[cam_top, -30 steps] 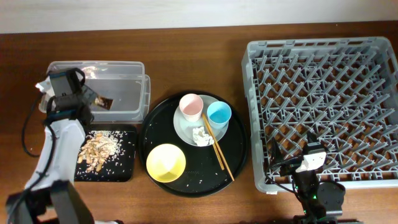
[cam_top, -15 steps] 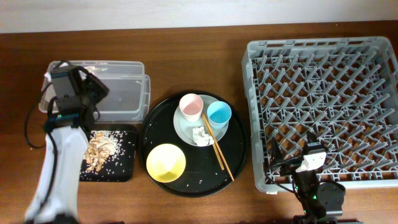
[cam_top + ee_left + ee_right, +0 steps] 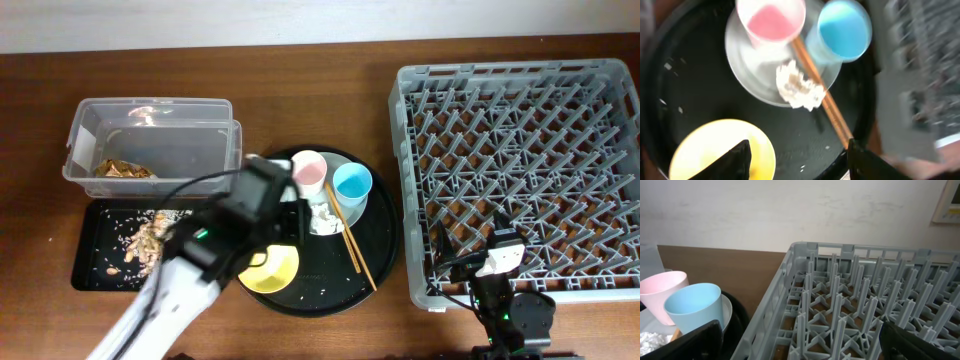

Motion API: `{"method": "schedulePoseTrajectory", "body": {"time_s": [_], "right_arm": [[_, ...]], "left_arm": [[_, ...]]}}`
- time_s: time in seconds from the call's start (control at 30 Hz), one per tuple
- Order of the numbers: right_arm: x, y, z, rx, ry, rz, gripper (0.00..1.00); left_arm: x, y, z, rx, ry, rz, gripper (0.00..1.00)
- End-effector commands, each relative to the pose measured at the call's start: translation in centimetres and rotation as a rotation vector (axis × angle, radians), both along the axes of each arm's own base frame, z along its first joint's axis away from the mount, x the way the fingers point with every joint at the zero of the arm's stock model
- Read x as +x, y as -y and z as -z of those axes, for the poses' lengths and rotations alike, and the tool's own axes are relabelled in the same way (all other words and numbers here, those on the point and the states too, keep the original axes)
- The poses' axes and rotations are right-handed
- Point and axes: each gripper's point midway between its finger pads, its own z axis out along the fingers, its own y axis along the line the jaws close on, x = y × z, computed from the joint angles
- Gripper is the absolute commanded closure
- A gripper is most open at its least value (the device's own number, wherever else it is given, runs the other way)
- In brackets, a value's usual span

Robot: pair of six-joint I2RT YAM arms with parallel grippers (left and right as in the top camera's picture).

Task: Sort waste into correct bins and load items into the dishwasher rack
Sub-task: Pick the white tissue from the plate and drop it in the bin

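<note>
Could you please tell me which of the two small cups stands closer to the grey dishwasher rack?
The small blue cup, standing between the small pink cup and the large square grey plastic rack.

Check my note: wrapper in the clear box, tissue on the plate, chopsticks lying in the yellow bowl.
One part is wrong. The chopsticks lie not in the yellow bowl but across the plate and onto the round black tray, as the left wrist view shows. The wrapper is in the clear box, the tissue on the plate.

Grey plastic rack [image 3: 515,165], glossy round tray [image 3: 380,235], wooden chopsticks [image 3: 350,240]
</note>
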Motion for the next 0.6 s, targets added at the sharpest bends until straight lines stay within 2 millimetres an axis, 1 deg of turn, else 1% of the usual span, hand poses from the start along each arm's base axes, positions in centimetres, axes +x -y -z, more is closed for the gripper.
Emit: {"method": "schedulePoseTrajectory", "body": {"time_s": [0.0,0.13,0.2,0.33,0.4,0.47,0.57], "right_arm": [[0.0,0.2,0.2,-0.003,-0.003,0.011,0.02],[0.0,0.2,0.2,-0.003,-0.003,0.011,0.02],[0.0,0.2,0.2,-0.003,-0.003,0.011,0.02],[0.0,0.2,0.2,-0.003,-0.003,0.011,0.02],[0.0,0.2,0.2,-0.003,-0.003,0.011,0.02],[0.0,0.2,0.2,-0.003,-0.003,0.011,0.02],[0.0,0.2,0.2,-0.003,-0.003,0.011,0.02]], "left_arm": [[-0.3,2.1,5.8,0.104,-0.146,0.062,0.39],[0.8,3.1,10.8,0.156,-0.237,0.067,0.39],[1.2,4.5,12.5,0.12,-0.264,0.089,0.39],[2.3,5.3,13.3,0.104,-0.239,0.09,0.39],[2.6,5.2,13.8,0.121,-0.234,0.081,0.39],[2.8,4.8,14.8,0.15,-0.245,0.071,0.39],[2.9,4.9,16.0,0.16,-0.259,0.071,0.4]]}}
